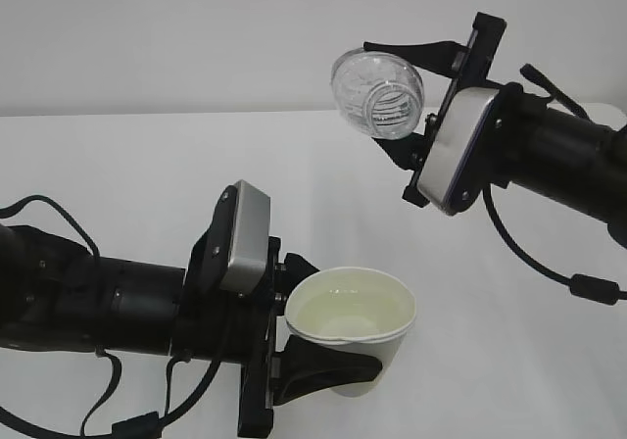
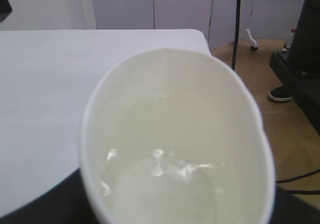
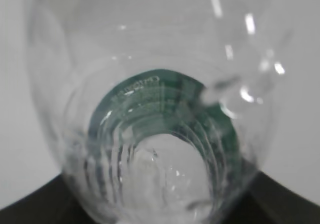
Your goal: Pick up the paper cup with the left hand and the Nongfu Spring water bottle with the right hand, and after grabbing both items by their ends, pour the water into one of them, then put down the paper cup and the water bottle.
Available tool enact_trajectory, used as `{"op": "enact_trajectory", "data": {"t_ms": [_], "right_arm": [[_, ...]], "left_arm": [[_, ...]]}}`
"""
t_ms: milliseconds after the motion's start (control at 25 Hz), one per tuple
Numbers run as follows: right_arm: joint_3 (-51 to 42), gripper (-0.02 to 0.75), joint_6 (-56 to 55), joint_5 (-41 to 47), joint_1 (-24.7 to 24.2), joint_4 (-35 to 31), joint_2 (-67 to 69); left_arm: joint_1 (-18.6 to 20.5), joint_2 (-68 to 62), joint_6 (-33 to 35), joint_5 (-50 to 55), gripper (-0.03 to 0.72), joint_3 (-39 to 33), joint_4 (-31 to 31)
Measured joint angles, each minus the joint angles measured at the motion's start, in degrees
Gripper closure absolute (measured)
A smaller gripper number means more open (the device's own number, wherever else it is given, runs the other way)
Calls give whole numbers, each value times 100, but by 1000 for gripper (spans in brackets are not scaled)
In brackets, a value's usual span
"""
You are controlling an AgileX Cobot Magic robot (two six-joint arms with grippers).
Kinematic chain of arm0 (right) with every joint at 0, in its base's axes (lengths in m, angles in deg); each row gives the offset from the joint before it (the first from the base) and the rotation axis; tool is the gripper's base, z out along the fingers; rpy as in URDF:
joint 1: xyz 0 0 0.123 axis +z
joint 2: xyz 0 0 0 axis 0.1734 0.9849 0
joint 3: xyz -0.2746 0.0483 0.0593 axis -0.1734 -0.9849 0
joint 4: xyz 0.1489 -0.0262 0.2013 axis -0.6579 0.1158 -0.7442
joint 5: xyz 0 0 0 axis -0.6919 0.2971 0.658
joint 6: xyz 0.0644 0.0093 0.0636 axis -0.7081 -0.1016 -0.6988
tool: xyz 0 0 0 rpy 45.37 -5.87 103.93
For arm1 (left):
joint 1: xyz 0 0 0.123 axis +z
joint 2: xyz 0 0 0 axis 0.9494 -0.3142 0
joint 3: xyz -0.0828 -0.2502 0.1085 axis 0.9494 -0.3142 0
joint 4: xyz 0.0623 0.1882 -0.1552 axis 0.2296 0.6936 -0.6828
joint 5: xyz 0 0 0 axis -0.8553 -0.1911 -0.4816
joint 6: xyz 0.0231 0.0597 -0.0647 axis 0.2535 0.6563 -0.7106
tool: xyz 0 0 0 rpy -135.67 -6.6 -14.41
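Observation:
The white paper cup (image 1: 355, 314) is held just above the table, upright and slightly tilted, with my left gripper (image 1: 328, 339) shut on its lower side wall. Clear water (image 2: 165, 181) lies in its cream-coloured inside (image 2: 175, 119). Up and to the right of the cup, my right gripper (image 1: 408, 101) is shut on the Nongfu Spring water bottle (image 1: 378, 94), which lies tipped over with its open mouth facing the camera and down-right. The right wrist view looks through the clear ribbed bottle (image 3: 160, 149) from its base and shows a green ring (image 3: 150, 89). No stream of water shows between bottle and cup.
The white table (image 1: 147, 174) spreads under both arms, and its far right corner (image 2: 197, 34) shows in the left wrist view. Beyond that corner are a wooden floor (image 2: 260, 79), a hanging cable (image 2: 236, 29) and a black stand (image 2: 305, 59).

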Motion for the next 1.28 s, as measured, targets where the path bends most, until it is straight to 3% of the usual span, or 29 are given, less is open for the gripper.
{"op": "enact_trajectory", "data": {"t_ms": [680, 1280], "right_arm": [[-360, 291, -1020, 0, 0, -1264, 0], [-675, 291, -1256, 0, 0, -2508, 0]], "left_arm": [[0, 0, 0, 0, 274, 0, 0], [0, 0, 0, 8, 274, 0, -24]]}}
